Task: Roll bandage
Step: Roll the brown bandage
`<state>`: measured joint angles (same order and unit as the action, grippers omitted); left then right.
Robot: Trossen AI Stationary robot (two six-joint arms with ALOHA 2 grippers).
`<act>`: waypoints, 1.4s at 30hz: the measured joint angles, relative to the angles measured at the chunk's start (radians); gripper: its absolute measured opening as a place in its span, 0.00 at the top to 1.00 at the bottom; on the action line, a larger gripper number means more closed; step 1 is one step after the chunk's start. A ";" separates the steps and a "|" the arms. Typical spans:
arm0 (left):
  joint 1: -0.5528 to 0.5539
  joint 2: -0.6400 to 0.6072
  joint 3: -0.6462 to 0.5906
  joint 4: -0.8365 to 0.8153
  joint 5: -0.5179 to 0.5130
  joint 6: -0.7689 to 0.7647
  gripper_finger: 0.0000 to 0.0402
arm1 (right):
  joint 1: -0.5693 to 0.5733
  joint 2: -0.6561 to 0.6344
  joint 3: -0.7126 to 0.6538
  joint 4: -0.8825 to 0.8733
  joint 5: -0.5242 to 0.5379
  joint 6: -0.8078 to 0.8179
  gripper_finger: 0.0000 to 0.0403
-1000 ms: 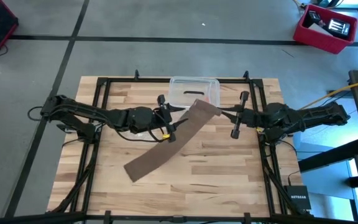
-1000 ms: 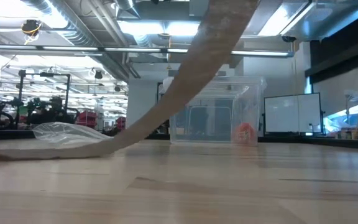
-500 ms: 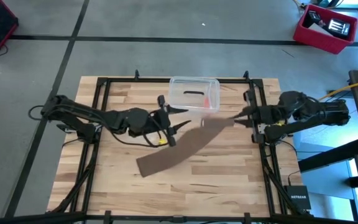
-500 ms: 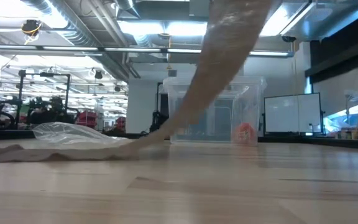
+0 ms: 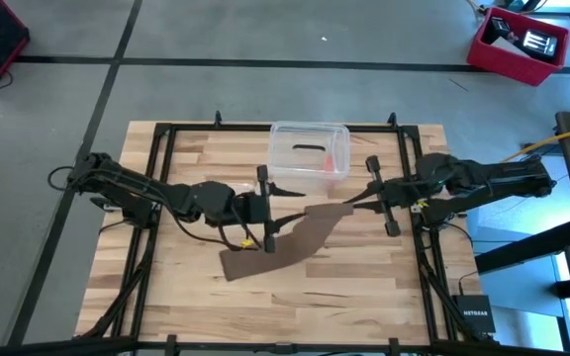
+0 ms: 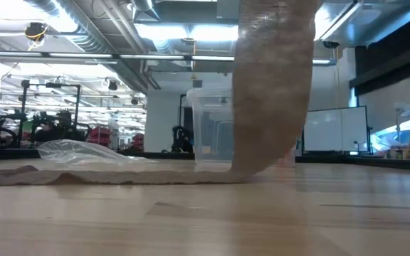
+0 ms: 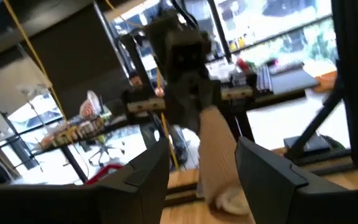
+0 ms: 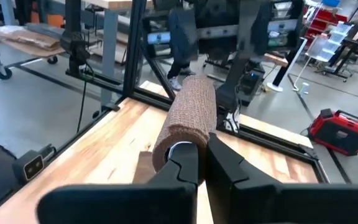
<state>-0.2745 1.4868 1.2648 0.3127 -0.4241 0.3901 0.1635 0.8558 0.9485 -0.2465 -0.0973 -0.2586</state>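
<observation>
The bandage [image 5: 287, 240] is a brown strip that slopes from its raised end at centre right down to the table, where its lower part [image 6: 84, 176] lies flat. My right gripper [image 5: 352, 204], reaching in level from the table's right, is shut on the raised end. My left gripper [image 5: 266, 210] stands open, level, coming from the left. In the left wrist view the strip [image 7: 219, 155] runs between its two fingers, and I cannot tell whether they touch it. My right gripper pinches the bandage's raised end [image 8: 180, 148] between its two shut fingers, coming level from the table's right and lying along the strip. The end curls over the fingertips. From there the strip hangs down, and its lower part rests on the table.
A clear plastic box [image 5: 310, 148] stands at the far middle of the table. A small clear plastic bag [image 6: 84, 151] lies behind the flat part of the bandage. Black frame rails [image 5: 161, 158] run along the table's left and right sides.
My right gripper has carried the bandage's raised end toward the near edge and rolled its wrist. The strip, which sloped gently before, now hangs steeply, and its end on the table has slid toward the right. My left gripper has moved a little toward the near edge.
</observation>
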 joint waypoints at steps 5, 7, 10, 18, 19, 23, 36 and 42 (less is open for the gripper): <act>-0.012 -0.002 0.000 -0.078 -0.010 -0.017 0.57 | 0.000 0.007 0.000 0.032 0.000 0.022 0.97; -0.020 -0.004 0.000 -0.082 -0.026 0.000 0.57 | 0.000 0.005 0.000 0.046 0.000 0.032 0.97; -0.023 -0.004 0.000 -0.098 -0.066 0.037 0.57 | 0.000 0.002 0.000 0.061 -0.001 0.049 0.97; -0.036 -0.015 0.000 -0.094 -0.080 0.089 0.57 | 0.000 0.006 0.000 0.064 -0.001 0.095 0.97; -0.035 -0.015 0.000 -0.103 -0.080 0.087 0.57 | 0.000 0.007 0.000 0.067 -0.003 0.096 0.97; -0.030 -0.013 0.000 -0.113 -0.080 0.086 0.57 | 0.000 0.015 0.000 0.062 -0.003 0.098 0.97; -0.033 -0.014 -0.001 -0.121 -0.073 0.085 0.57 | 0.000 0.076 0.000 0.131 -0.022 0.091 0.97; -0.031 -0.013 -0.001 -0.124 -0.048 0.096 0.57 | 0.000 0.100 0.000 0.141 0.035 0.089 0.97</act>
<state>-0.3051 1.4734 1.2640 0.1891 -0.4720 0.4857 0.1635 0.9562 0.9489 -0.1052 -0.0622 -0.1695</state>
